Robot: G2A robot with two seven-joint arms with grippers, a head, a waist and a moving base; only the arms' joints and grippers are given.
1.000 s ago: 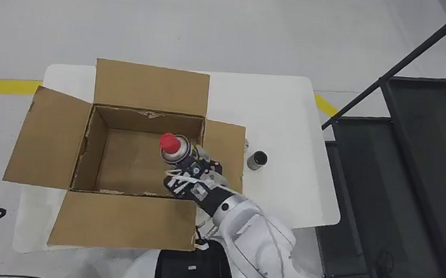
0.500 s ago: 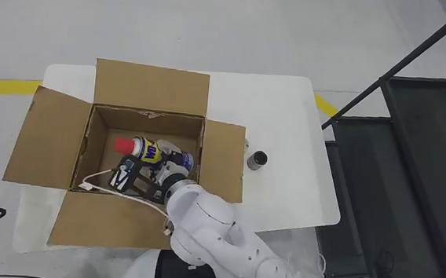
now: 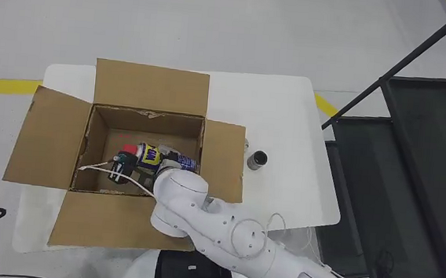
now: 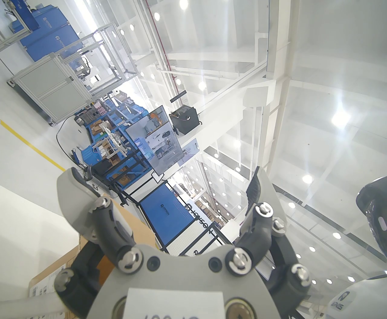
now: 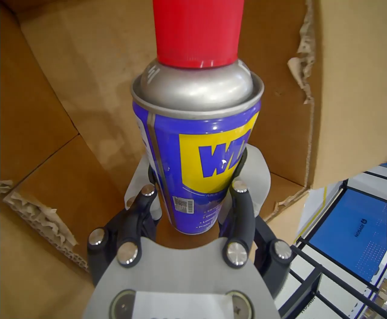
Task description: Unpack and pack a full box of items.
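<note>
The open cardboard box (image 3: 48,136) sits on the white table (image 3: 276,112). Inside it, a blue and yellow spray can (image 3: 151,155) with a red cap lies on its side, cap toward the box's left. My right gripper (image 3: 175,163) is shut on the can's lower body, deep in the box. In the right wrist view the can (image 5: 196,136) fills the space between the right gripper's (image 5: 198,169) fingers, with the box's brown walls (image 5: 60,120) around it. My left gripper (image 4: 163,181) is open and holds nothing, pointing up at the ceiling.
A small dark cylinder (image 3: 258,159) stands on the table just right of the box's right flap. A black metal rack (image 3: 411,154) stands off the table's right side. The box flaps are spread outward on all sides.
The right arm has carried the can from above the box's right edge down and leftward into the box. The can went from upright to lying on its side.
</note>
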